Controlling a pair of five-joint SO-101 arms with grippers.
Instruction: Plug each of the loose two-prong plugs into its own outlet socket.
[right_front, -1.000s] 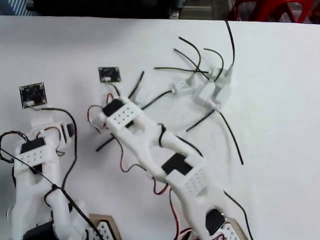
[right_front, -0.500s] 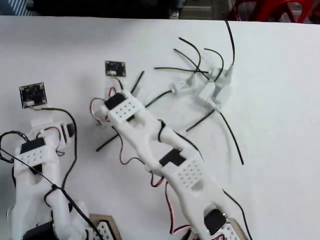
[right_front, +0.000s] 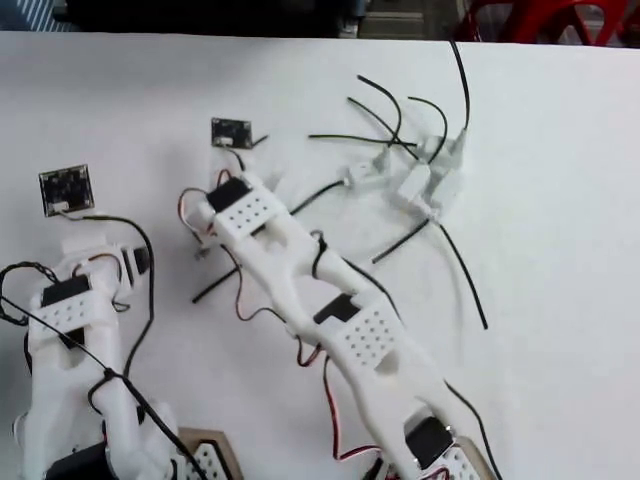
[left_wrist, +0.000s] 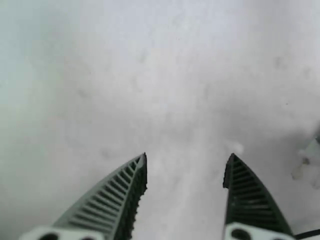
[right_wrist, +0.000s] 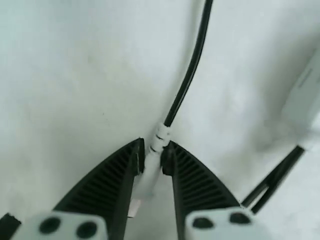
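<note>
Right wrist view: right gripper (right_wrist: 153, 149) clamped on one white plug (right_wrist: 159, 136), not yet socketed; left gripper (left_wrist: 186, 161) spread wide, empty; outlet cluster (right_front: 420, 182) well apart, other connections unclear.

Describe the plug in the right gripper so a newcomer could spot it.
On the white table, follow the diagonal arm to the right gripper. Its white plug is pinched between the fingers, black cable trailing; the other corded pieces lie loose, most of them together.

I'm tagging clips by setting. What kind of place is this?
Probably a robotics lab bench: two white arms at a white table, with loose corded plugs and sockets laid out on it.
</note>
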